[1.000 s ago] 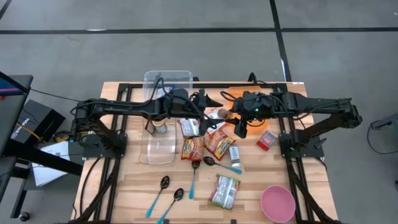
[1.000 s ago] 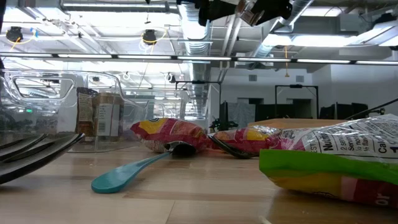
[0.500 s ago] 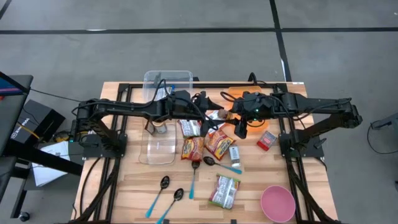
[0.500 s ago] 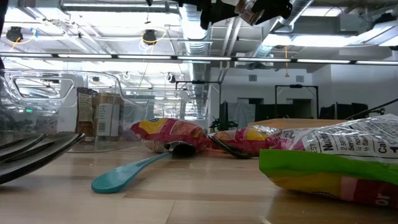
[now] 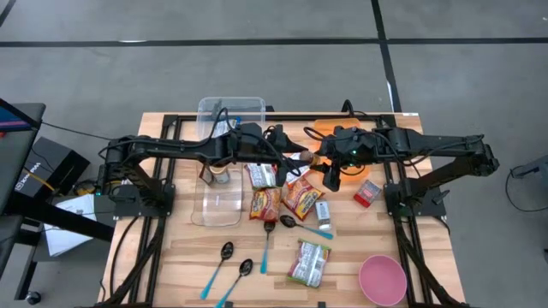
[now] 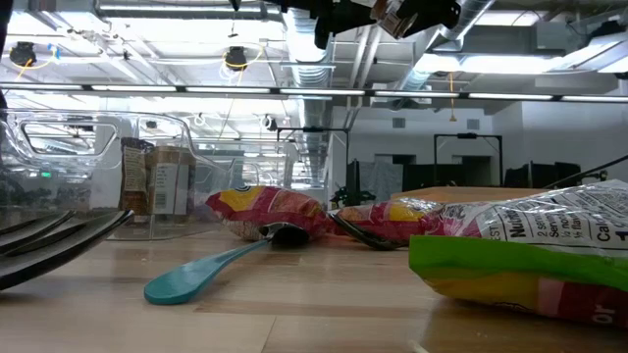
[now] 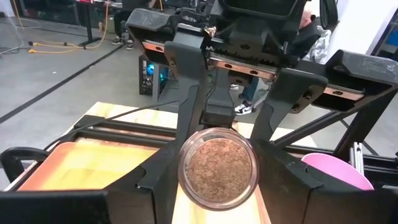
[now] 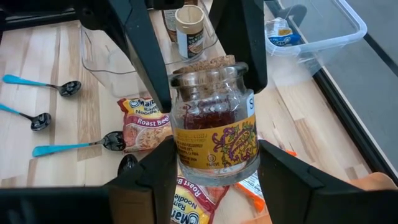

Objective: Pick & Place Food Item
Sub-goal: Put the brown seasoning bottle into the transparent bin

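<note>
I see the jar (image 8: 214, 118) held in mid-air above table centre. The right gripper (image 8: 214, 165) is clamped on its body from 3 o'clock. The left gripper (image 7: 217, 180), coming from 9 o'clock, brackets the cork lid (image 7: 217, 171); I cannot tell whether it grips.

Jar (image 8: 214, 121) base hidden behind jaws.

Cork-topped glass spice jar (image 8: 214, 127) with yellow label, aloft above the table, between two claws.
</note>
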Tool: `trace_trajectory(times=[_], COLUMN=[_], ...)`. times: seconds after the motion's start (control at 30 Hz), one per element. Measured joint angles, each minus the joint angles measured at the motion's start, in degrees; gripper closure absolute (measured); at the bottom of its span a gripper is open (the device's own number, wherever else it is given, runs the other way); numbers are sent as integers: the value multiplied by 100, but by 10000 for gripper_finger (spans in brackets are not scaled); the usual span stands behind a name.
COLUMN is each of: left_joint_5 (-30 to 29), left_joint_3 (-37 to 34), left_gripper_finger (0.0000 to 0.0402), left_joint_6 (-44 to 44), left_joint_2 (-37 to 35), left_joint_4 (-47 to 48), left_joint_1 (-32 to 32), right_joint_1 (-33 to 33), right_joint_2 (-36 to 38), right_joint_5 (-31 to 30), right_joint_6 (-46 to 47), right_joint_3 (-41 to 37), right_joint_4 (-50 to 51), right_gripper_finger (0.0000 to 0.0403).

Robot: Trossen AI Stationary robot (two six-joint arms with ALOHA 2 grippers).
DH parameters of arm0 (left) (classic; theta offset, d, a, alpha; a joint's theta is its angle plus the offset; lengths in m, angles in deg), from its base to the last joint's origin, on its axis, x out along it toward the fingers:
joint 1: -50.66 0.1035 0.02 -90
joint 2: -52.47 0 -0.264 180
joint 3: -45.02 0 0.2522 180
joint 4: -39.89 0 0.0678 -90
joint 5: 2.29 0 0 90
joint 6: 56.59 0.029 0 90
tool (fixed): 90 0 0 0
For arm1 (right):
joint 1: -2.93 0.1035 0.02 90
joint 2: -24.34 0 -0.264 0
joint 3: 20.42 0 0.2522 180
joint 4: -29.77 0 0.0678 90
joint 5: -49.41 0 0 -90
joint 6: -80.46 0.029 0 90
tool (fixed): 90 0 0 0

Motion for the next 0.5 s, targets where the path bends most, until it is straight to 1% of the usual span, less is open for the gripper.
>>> trace_trajectory(times=[0.1, 0.33, 0.5], left_joint_5=[10, 88, 97], left_joint_3=[0, 7, 7], left_gripper_finger=[230, 230, 230], left_joint_6=[0, -15, 90], left_joint_2=[-2, 2, -16], left_joint_4=[0, 44, 310], left_joint_1=[-1, -1, 48], right_joint_1=[0, 1, -11], right_joint_2=[0, 2, 26], right_joint_5=[0, 8, -2], right_joint_6=[-4, 0, 17], right_joint_3=[-2, 4, 3], right_joint_4=[-31, -311, -255], right_gripper_finger=[215, 148, 134])
